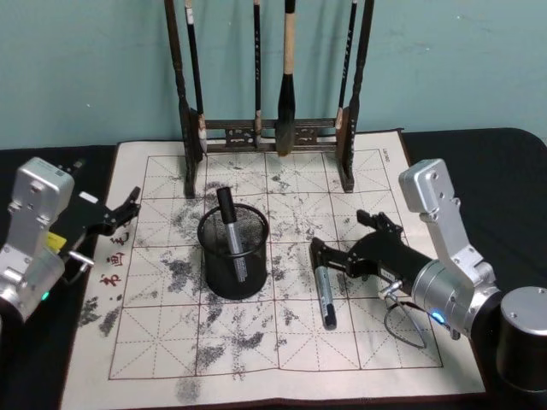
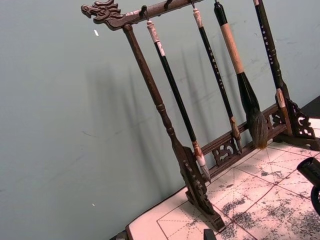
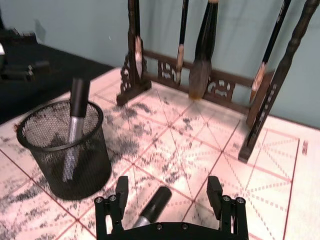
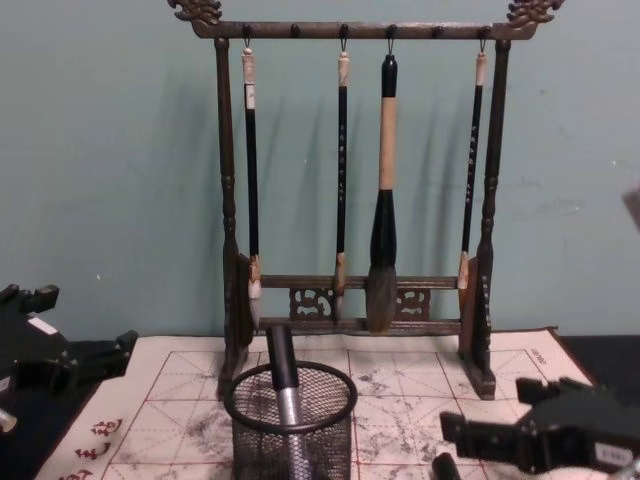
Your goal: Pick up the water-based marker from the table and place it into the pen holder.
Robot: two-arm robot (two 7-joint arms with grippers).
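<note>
Head view first: the right gripper (image 1: 339,232) is low over the table (image 1: 504,162) with its fingers spread wide, grasping nothing. The water-based marker (image 1: 325,295) lies flat just beneath it, right of the pen holder (image 1: 233,256), where another marker (image 1: 228,224) stands. The left gripper (image 1: 124,212) sits at the left, fingers parted and empty. Left wrist view: the brush rack (image 2: 165,120). Right wrist view: the marker's cap lies between the fingers (image 3: 215,192), unclamped. Chest view: the holder stands centre, both grippers low at the sides.
</note>
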